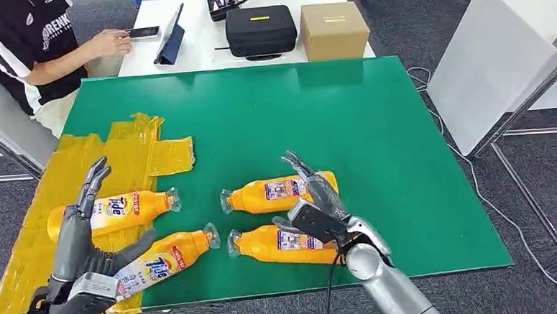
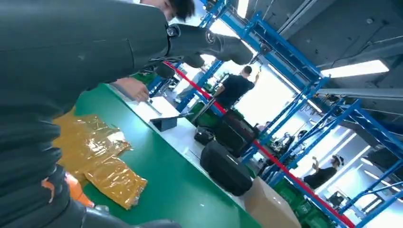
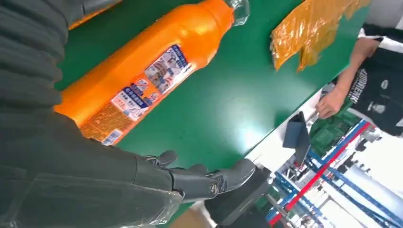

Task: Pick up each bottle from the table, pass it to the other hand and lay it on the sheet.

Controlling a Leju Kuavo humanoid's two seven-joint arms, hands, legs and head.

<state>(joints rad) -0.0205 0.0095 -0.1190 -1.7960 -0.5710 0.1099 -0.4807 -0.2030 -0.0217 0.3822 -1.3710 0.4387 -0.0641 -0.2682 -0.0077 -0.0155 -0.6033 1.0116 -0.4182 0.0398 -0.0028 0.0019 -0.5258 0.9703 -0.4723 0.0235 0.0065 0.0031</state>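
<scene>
Green table [image 1: 376,145] holds orange bottles [image 1: 277,194] with "Tide" labels [image 1: 120,205].

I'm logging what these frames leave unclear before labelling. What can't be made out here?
- Near right bottle: its base end is hidden by the right hand in the head view.
- Sheet: its near corner is covered by the left hand.
- Bottle labels: small print is too small to read.
- Person: cut off by the head view's edge.
</scene>
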